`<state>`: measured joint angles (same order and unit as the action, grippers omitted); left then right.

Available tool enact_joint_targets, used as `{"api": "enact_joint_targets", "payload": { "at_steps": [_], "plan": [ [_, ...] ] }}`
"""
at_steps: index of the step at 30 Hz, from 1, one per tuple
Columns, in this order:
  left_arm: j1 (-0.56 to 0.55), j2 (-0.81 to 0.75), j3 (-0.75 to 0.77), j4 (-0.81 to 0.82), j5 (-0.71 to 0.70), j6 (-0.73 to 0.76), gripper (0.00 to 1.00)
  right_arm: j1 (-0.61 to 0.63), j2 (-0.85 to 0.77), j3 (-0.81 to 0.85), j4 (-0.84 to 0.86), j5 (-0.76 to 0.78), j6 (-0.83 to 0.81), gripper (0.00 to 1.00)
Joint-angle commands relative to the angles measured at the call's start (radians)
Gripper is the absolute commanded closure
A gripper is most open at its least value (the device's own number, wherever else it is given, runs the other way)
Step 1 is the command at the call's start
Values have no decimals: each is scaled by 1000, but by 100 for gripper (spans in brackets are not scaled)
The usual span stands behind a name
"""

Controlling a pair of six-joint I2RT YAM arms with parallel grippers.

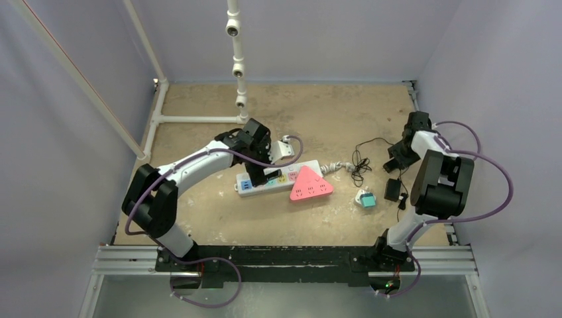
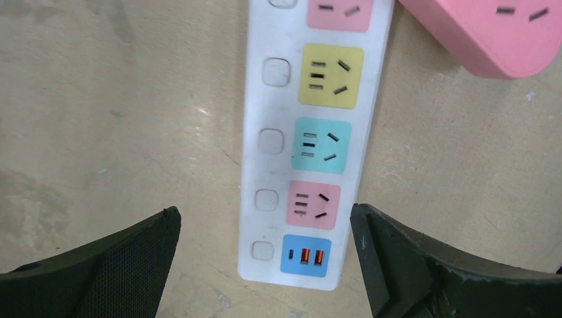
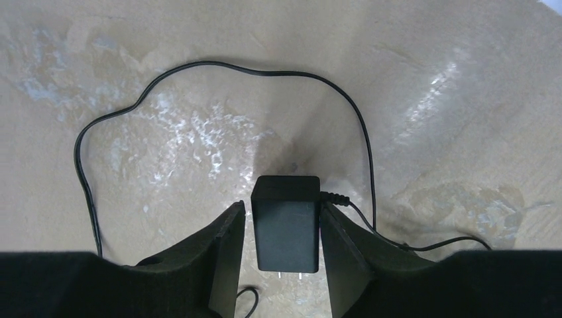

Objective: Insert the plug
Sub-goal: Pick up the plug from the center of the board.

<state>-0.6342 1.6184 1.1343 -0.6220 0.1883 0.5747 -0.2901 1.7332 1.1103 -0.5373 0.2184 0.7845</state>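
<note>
A black plug adapter (image 3: 286, 225) lies on the table with its two prongs toward the bottom of the right wrist view; it also shows in the top view (image 1: 393, 190). Its thin black cable (image 3: 219, 69) loops away from it. My right gripper (image 3: 283, 209) is open, with one finger on each side of the adapter; a thin gap shows on the left, and the right finger looks to be touching. A white power strip (image 2: 265, 106) has coloured sockets and a blue USB block at its end. My left gripper (image 2: 265, 215) is open and empty above that end.
A pink triangular socket block (image 1: 310, 184) lies against the strip. A small teal and white plug (image 1: 365, 199) sits near the adapter. A coiled cable (image 1: 360, 165) lies between the strip and my right arm. A white pipe frame (image 1: 199, 119) stands at the back left.
</note>
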Motion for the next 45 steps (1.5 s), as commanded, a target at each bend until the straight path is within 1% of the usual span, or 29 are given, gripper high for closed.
{"api": "enact_joint_targets", "payload": {
  "at_steps": [1, 2, 3, 4, 5, 6, 11, 15, 21, 25, 29, 33, 36, 40, 42, 45],
  "plan": [
    [30, -69, 121, -36, 7, -90, 1, 45, 30, 1, 17, -21, 4, 53],
    [38, -72, 148, -42, 13, -108, 1, 55, 34, 2, 15, -21, 5, 55],
    [47, -76, 164, -46, 17, -119, 1, 65, 31, 0, 18, -23, 4, 66],
    [54, -81, 178, -45, 18, -129, 1, 73, 22, -1, 23, -24, 1, 73],
    [60, -87, 187, -41, 20, -139, 1, 81, 15, 1, 26, -26, -1, 78],
    [68, -95, 193, -36, 24, -148, 1, 89, 8, 6, 26, -30, -5, 80],
    [94, -158, 208, 26, 49, -192, 1, 174, -32, 78, -17, -35, -29, 83],
    [104, -199, 216, 85, 121, -255, 1, 279, -129, 147, -22, -53, -42, 83],
    [109, -207, 259, 144, 235, -370, 1, 438, -243, 269, 17, -104, -56, 83],
    [126, -214, 287, 211, 316, -477, 1, 547, -307, 319, 100, -132, -87, 82],
    [145, -215, 318, 264, 382, -565, 1, 667, -339, 360, 196, -118, -142, 83],
    [161, -199, 346, 281, 448, -661, 1, 752, -366, 337, 310, -143, -175, 81],
    [170, -201, 345, 299, 458, -686, 1, 782, -374, 312, 397, -253, -181, 81],
    [193, -227, 320, 304, 513, -680, 1, 788, -349, 328, 438, -440, -185, 81],
    [203, -259, 303, 288, 573, -569, 1, 782, -328, 353, 437, -622, -211, 82],
    [221, -336, 287, 214, 652, -277, 1, 756, -296, 409, 416, -846, -254, 83]
  ]
}}
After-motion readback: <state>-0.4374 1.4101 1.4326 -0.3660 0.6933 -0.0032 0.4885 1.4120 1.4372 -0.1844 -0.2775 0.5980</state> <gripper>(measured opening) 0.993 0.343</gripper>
